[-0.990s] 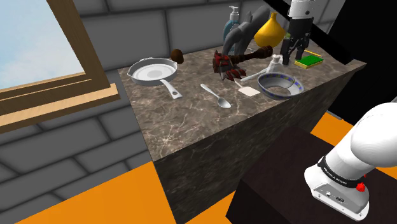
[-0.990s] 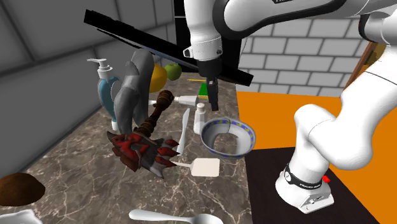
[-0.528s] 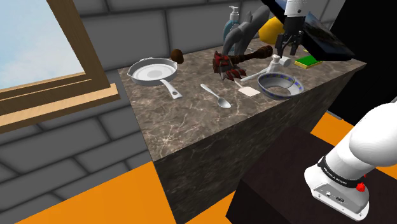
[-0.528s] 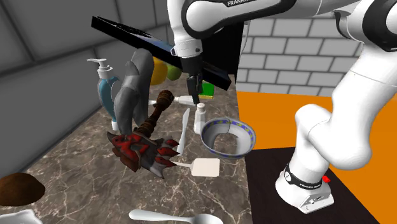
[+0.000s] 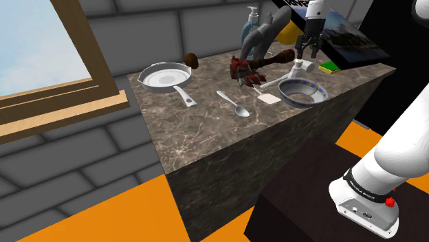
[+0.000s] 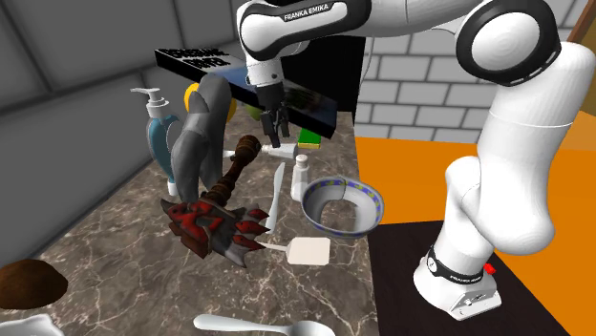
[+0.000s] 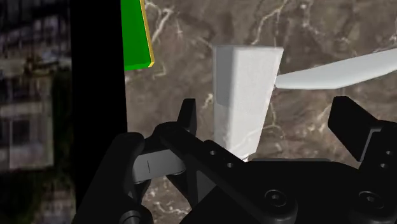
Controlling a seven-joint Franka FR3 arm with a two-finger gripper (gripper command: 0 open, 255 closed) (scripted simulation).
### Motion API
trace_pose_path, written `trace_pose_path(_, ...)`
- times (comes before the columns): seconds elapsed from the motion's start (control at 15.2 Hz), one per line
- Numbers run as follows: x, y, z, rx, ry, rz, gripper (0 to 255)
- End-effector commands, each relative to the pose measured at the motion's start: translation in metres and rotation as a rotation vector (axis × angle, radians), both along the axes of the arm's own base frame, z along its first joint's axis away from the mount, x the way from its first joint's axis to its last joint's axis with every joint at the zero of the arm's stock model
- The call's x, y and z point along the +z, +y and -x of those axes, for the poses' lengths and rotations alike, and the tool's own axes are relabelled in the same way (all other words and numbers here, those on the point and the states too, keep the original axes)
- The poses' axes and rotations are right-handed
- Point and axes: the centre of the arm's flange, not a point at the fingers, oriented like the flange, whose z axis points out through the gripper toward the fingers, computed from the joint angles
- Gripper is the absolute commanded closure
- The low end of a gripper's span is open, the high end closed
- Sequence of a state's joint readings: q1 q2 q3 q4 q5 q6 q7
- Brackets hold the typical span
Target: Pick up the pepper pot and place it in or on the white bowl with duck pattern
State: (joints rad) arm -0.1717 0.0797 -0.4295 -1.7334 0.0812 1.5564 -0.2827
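The pepper pot [image 5: 297, 68] is a small plain white pot that lies flat behind the white bowl with a blue patterned rim [image 5: 313, 94], also seen in the second exterior view as pot [image 6: 301, 175] and bowl [image 6: 372, 197]. My gripper [image 5: 307, 56] hangs open just above the pot, near another white pot that stands upright. In the second exterior view the gripper [image 6: 278, 134] points down at that spot. Between the spread fingers of the gripper [image 7: 267, 121] the white block-shaped pot [image 7: 247, 89] shows on the marble, untouched.
A brown wooden grinder [image 5: 275, 58] lies by a red spiky thing [image 5: 245, 71]. A green sponge [image 5: 334, 65], a white knife [image 6: 276, 194], spatula [image 6: 306, 250], spoon [image 5: 234, 103], pan [image 5: 163, 78] and soap bottle [image 6: 153, 119] crowd the counter. A black flat board [image 6: 248, 76] leans at the far end of the counter.
My gripper moved from above the green sponge toward the shoulder view's left, to above the white pot. The black board has turned and shows its printed face.
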Motion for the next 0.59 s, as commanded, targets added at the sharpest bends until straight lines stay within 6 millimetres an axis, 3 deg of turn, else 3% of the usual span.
trace_pose_path(0.0,-0.005,-0.012,-0.008,-0.011,-0.029,0.023,0)
trace_pose_path(0.4,-0.039,-0.006,-0.003,-0.011,-0.029,0.023,0)
trace_pose_path(0.53,-0.039,-0.006,-0.003,-0.011,-0.029,0.023,0)
